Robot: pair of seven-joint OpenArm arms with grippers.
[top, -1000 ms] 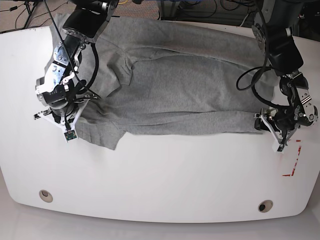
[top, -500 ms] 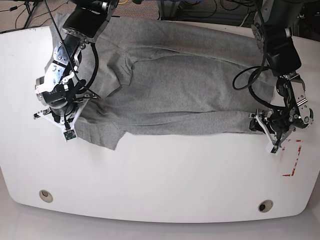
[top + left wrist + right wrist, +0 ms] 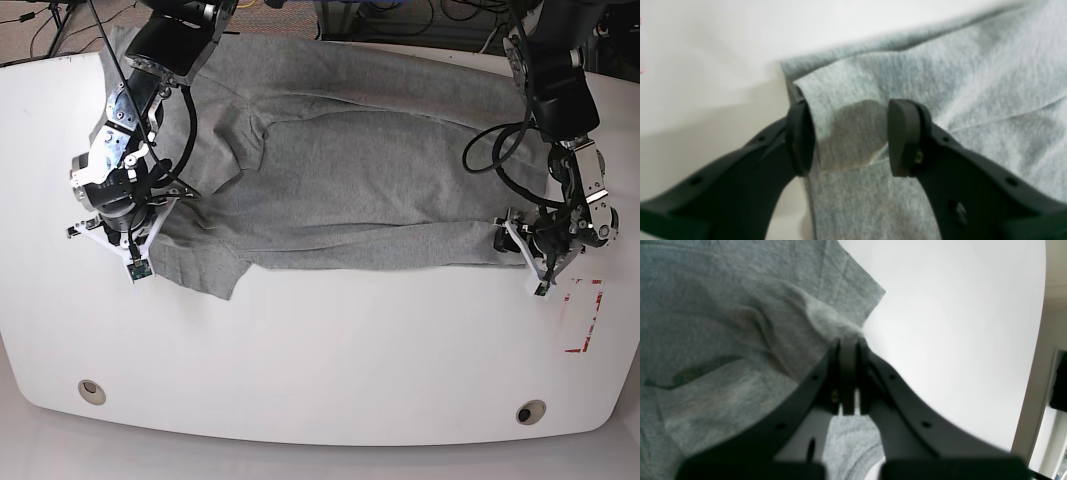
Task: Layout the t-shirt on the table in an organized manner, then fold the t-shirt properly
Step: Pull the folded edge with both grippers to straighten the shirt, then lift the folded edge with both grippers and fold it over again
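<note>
left end effector (image 3: 850, 136) apart astride t-shirt (image 3: 360, 180) corner, right end effector (image 3: 848, 340) clamping sleeve

t-shirt (image 3: 350, 170): heather-grey, spread crosswise, bottom edge folded up, one sleeve sticking out
table (image 3: 320, 360): white, shirt on far half
</note>
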